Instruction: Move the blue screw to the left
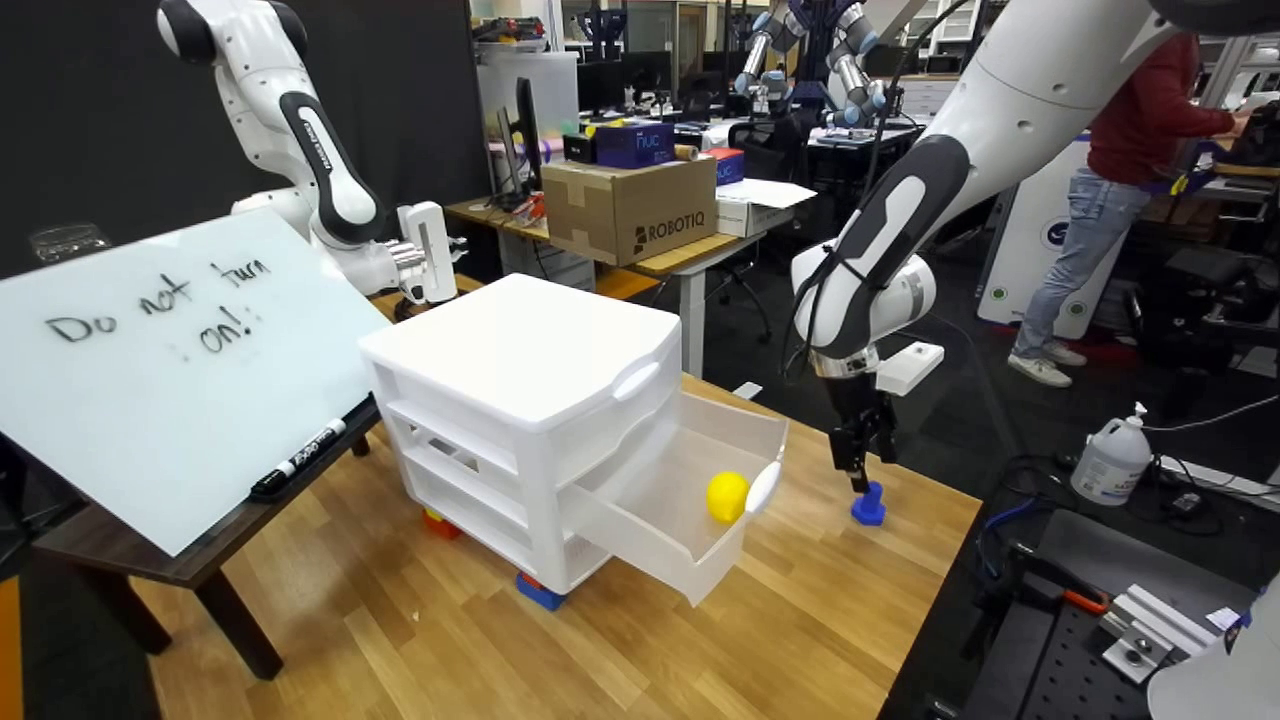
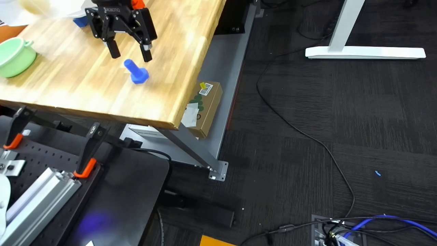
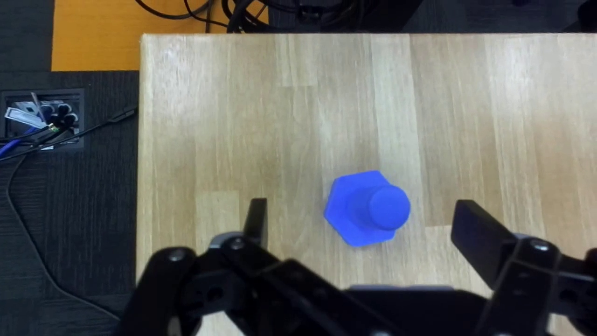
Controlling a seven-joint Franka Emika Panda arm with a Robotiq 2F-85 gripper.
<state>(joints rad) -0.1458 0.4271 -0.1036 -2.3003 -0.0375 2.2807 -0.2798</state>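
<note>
Colour on the blue screw (image 3: 366, 210) is a single bright tone throughout, from the broad six-sided head lying flat on the counter (image 3: 210, 116) to the thick, smooth-looking shank that points up and ends in a round top. The screw stands upright near a corner of the wooden counter, set in from both edges. Above it hangs the end effector (image 2: 131, 54), pointing downward, its two black fingers (image 3: 255, 221) spread wide with nothing held; in the wrist view the screw shows between them, with bare counter visible on either side. In an exterior view the white arm (image 1: 935, 185) slants in from the upper right, bends at the wrist and leads down to the end effector; there a fingertip seems to meet the shank, though the wrist view shows clear space around it. That exterior view also takes in a white drawer unit (image 1: 530, 370) with a drawer (image 1: 640, 548) pulled open, a yellow ball (image 1: 728, 497) inside that drawer near its front, and a whiteboard (image 1: 190, 390) lettered "Do not turn on!" with a marker (image 1: 300, 458) along its lower edge, all outside the wrist view. A green bowl (image 2: 17, 59) on the counter and a cardboard box (image 2: 208, 109) on a shelf (image 2: 222, 63) below show in an exterior view, while the wrist view alone gives the six-sided outline from above.
</note>
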